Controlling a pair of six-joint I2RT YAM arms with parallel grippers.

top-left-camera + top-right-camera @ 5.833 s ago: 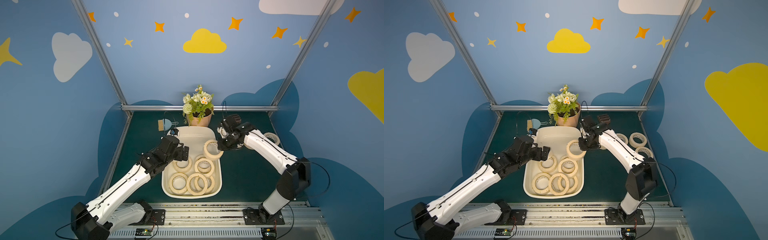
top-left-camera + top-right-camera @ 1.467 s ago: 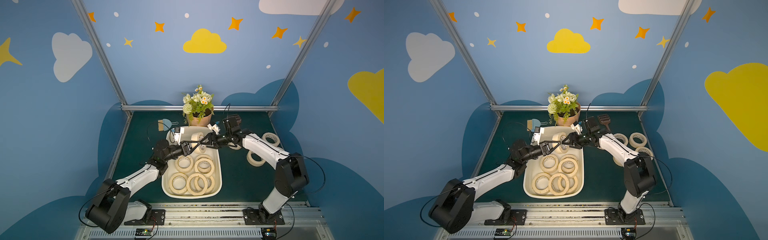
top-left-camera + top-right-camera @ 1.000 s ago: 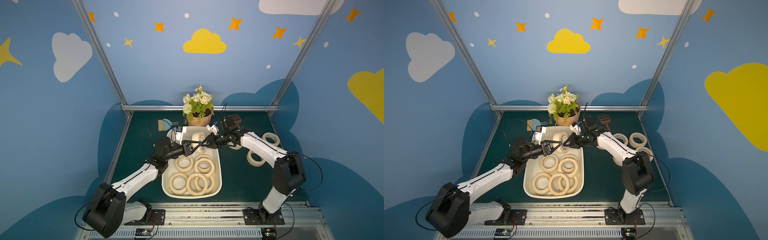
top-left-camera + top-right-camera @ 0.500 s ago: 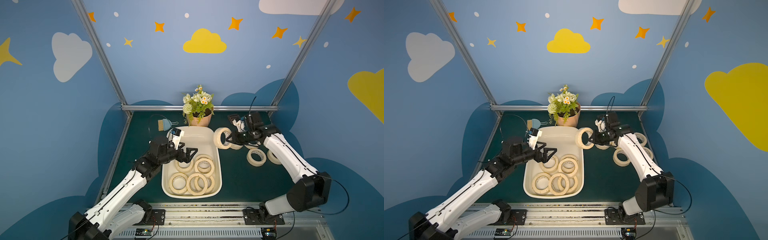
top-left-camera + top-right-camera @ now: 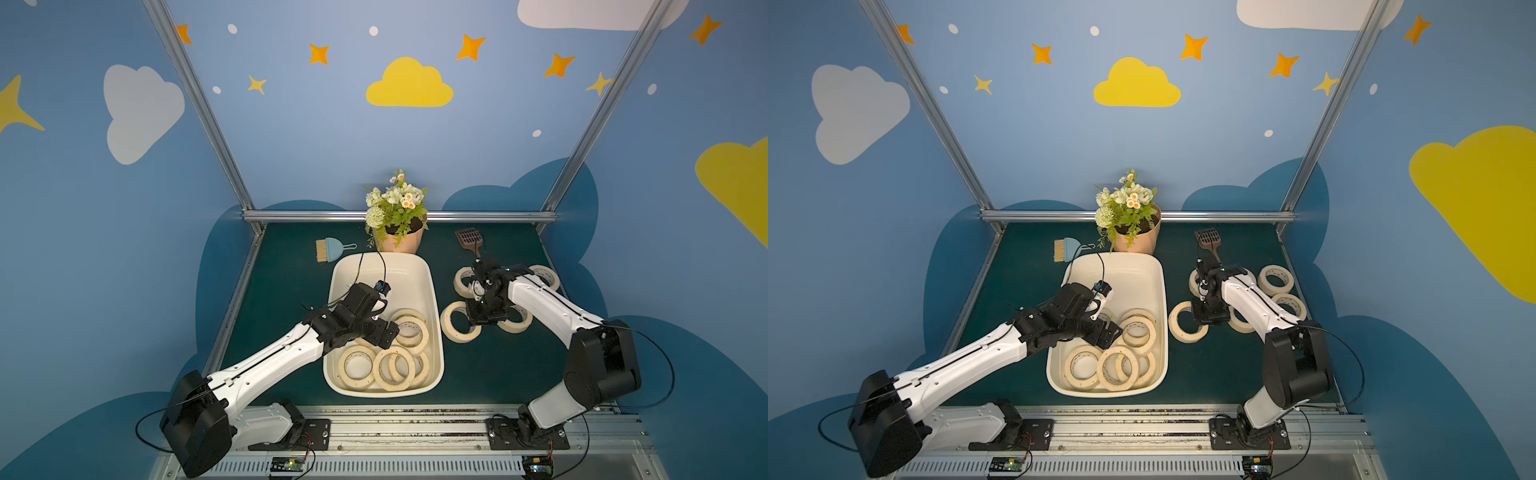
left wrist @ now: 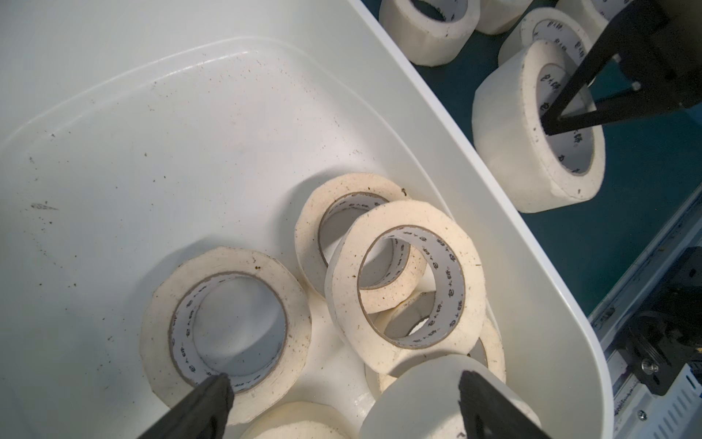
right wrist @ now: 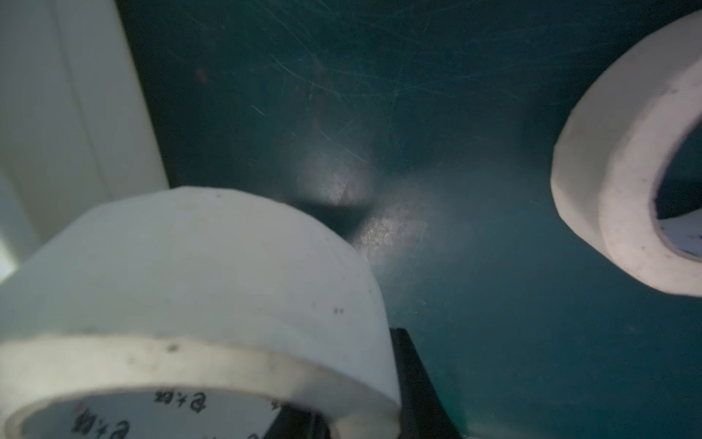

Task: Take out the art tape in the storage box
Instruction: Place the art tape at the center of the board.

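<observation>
Seemingly scratched green tabletop [image 5: 1025, 299] with art tape [image 5: 1276, 291], blue walls [image 5: 1059, 145]

Far half of storage box [image 5: 384, 270] is bare, lots of room to reach in. Near half is packed w/ art tape [image 6: 228, 258], piled up, tight gaps. Table [image 5: 278, 291] left of box is free. Right side is crowded w/ loose rolls [image 6: 425, 41]. Flower pot [image 5: 401, 245] blocks just behind box.

Cream art tape [image 6: 399, 214], inside and beside storage box [image 5: 386, 270]

Small dark print rings the cores of the art tape [image 6: 454, 292]; none of it legible.
</observation>
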